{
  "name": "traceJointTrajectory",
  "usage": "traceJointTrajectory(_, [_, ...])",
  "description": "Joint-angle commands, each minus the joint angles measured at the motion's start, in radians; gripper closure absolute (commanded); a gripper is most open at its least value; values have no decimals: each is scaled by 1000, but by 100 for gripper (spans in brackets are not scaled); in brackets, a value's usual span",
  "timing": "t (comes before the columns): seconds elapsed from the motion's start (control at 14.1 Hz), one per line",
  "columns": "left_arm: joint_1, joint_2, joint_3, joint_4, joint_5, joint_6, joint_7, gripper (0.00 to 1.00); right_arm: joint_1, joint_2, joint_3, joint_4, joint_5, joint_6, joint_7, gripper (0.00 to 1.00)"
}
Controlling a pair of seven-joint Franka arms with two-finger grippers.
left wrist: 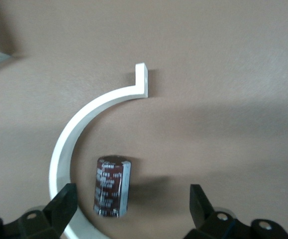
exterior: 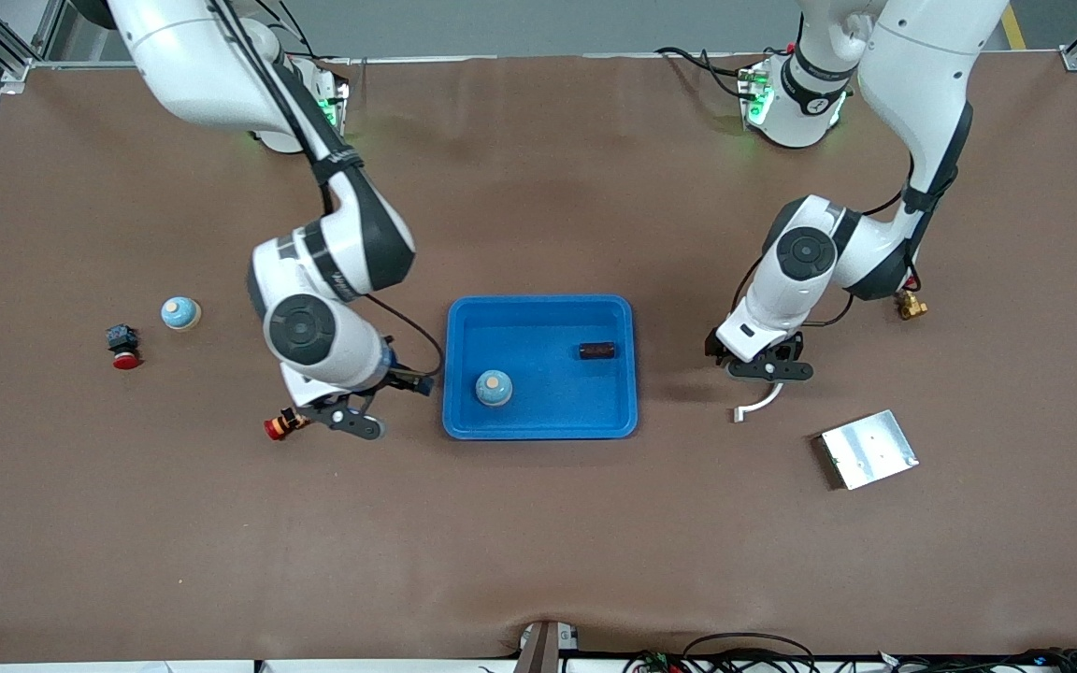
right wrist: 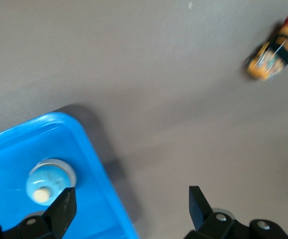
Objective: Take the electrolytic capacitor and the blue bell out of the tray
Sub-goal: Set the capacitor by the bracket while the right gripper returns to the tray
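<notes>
A dark capacitor (exterior: 596, 350) lies in the blue tray (exterior: 538, 425), near the end toward the left arm. A blue bell (exterior: 494, 387) with a tan knob sits in the same tray, also visible in the right wrist view as the bell (right wrist: 44, 184). My left gripper (exterior: 768, 367) hangs low over the table beside the tray. It is open, and a second maroon capacitor (left wrist: 112, 186) rests on the cloth between the fingers of this gripper (left wrist: 131, 194), untouched. My right gripper (exterior: 351, 418) is open and holds nothing beside the tray; the wrist view shows the right gripper (right wrist: 131, 196) over the tray (right wrist: 104, 174) edge.
A white curved bracket (exterior: 758, 404) lies under the left gripper and curls round the maroon capacitor. A metal plate (exterior: 868, 449) and a brass fitting (exterior: 911, 306) lie toward the left arm's end. A red-and-yellow button (exterior: 282, 423), another bell (exterior: 180, 313) and a red button (exterior: 124, 346) lie toward the right arm's end.
</notes>
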Motion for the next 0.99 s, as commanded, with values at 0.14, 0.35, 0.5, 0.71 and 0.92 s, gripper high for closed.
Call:
traceJointTrajectory(0.14, [-2, -34, -84, 171, -53, -245, -192, 0, 61, 97, 4, 120, -4, -11, 229, 0])
traceJointTrajectory(0.35, [-5, -38, -133, 196, -130, -246, -581, 0, 68, 121, 32, 130, -1, 44, 273, 0])
traceJointTrajectory(0.5, [-28, 1, -154, 252, -138, -245, -930, 0, 66, 137, 36, 132, -4, 75, 309, 0])
traceJointTrajectory(0.71, [-67, 48, -155, 297, -124, -245, -1141, 0, 66, 162, 52, 132, 4, 128, 373, 0])
traceJointTrajectory(0.92, [-90, 63, -155, 300, -124, -243, -1262, 0, 68, 197, 72, 137, 2, 181, 425, 0])
